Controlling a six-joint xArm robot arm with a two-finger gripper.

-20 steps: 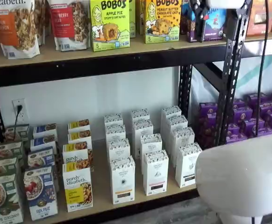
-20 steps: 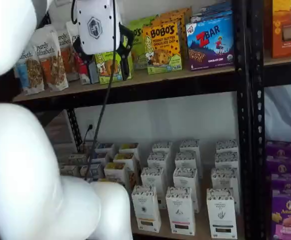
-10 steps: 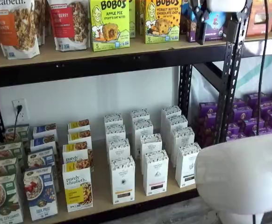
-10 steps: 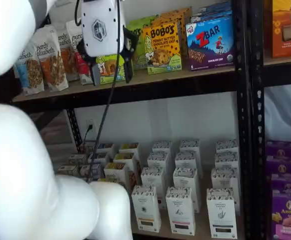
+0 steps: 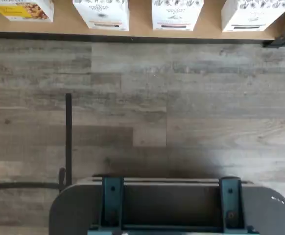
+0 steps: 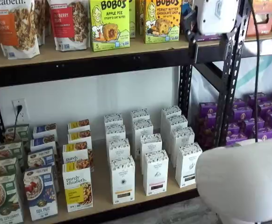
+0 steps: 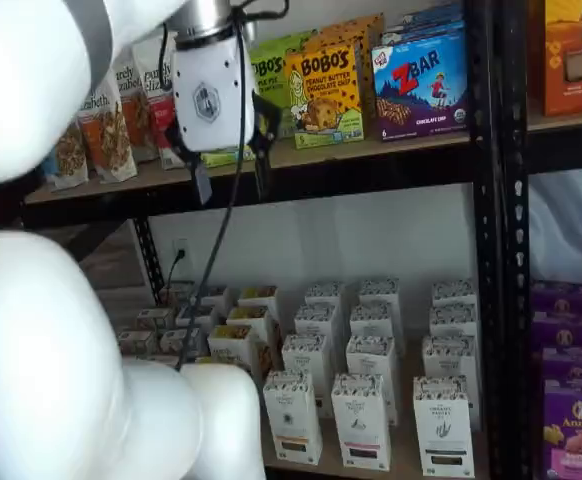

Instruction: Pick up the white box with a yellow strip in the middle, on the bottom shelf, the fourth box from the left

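The white box [image 6: 123,180], with a yellow strip low on its front, stands at the front of its row on the bottom shelf [image 6: 101,196]. It shows in both shelf views, also [image 7: 293,416], and its top is in the wrist view [image 5: 102,11] at the shelf board's edge [image 5: 137,28]. My gripper [image 7: 231,178] hangs high above it, in front of the upper shelf's black rail. Its two black fingers stand apart with nothing between them, so it is open. Its white body [image 6: 215,16] shows beside an upright.
White cartons with a pink [image 6: 155,172] or dark band [image 6: 188,164] stand right of the white box, a "purely elizabeth" box [image 6: 77,186] left. Purple boxes [image 6: 262,116] fill the neighbouring bay behind a black upright [image 6: 232,70]. The arm's white link [image 6: 243,179] bulks at the front. Grey plank floor [image 5: 142,107] lies below.
The gripper has come down from the upper shelf's goods to the level of that shelf's front rail. Its fingers stay apart. The boxes have not moved.
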